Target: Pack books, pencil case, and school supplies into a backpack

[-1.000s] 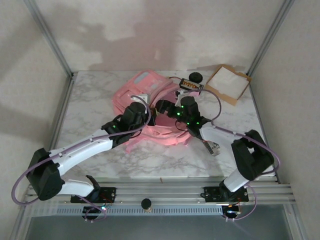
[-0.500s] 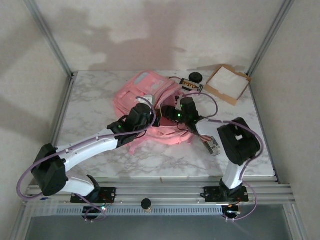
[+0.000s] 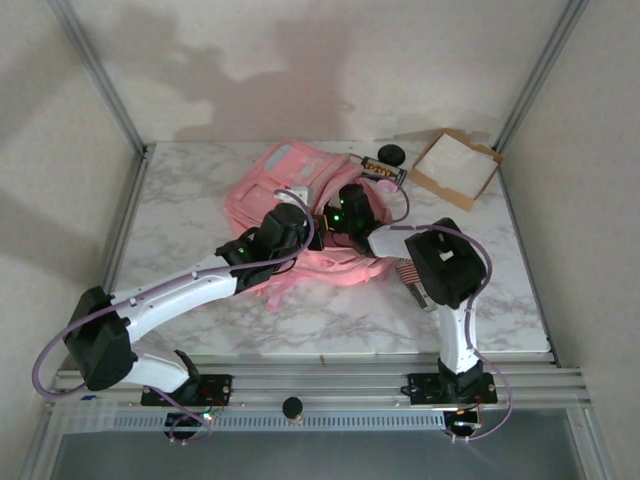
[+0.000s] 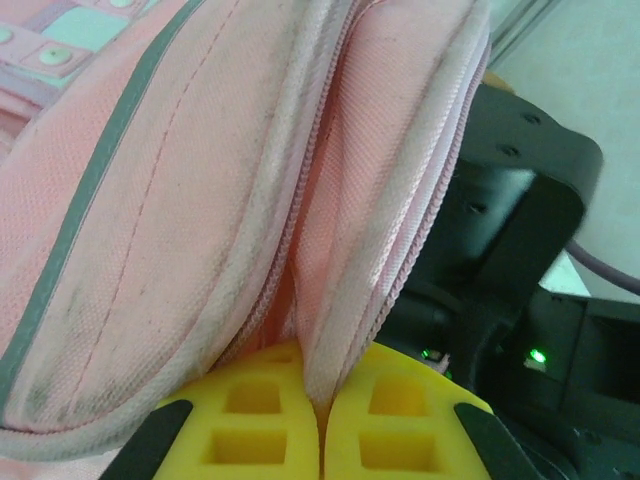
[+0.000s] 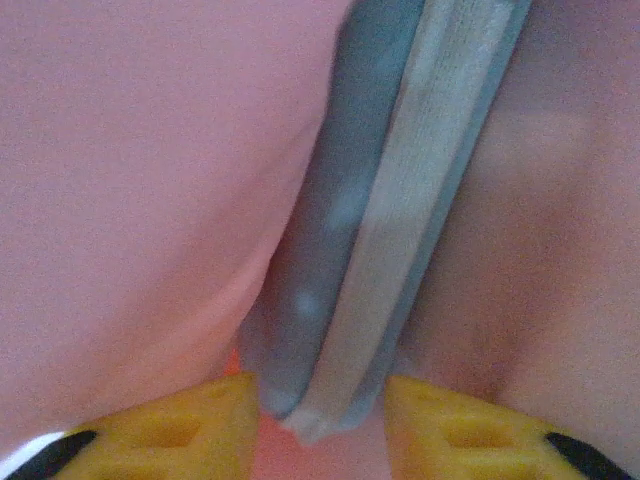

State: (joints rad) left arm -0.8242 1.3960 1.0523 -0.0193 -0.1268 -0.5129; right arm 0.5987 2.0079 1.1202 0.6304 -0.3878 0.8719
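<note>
Pink backpack (image 3: pixel 290 168), pencil case (image 5: pixel 345 240) perhaps inside

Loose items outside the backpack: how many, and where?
4: black round object, black orange-marked item and cardboard tray behind the backpack, to its right; striped pack beside the right arm. Others may be hidden.

The pencil case (image 5: pixel 350 230), between the right hand's (image 5: pixel 320 425) fingers, is blurred and runs off the top edge. The left hand's (image 4: pixel 320 440) fingers, pinching the backpack (image 4: pixel 170 170) seam, are cut off below. Behind the right hand, its arm half covers the school supplies (image 3: pixel 406 272).
</note>
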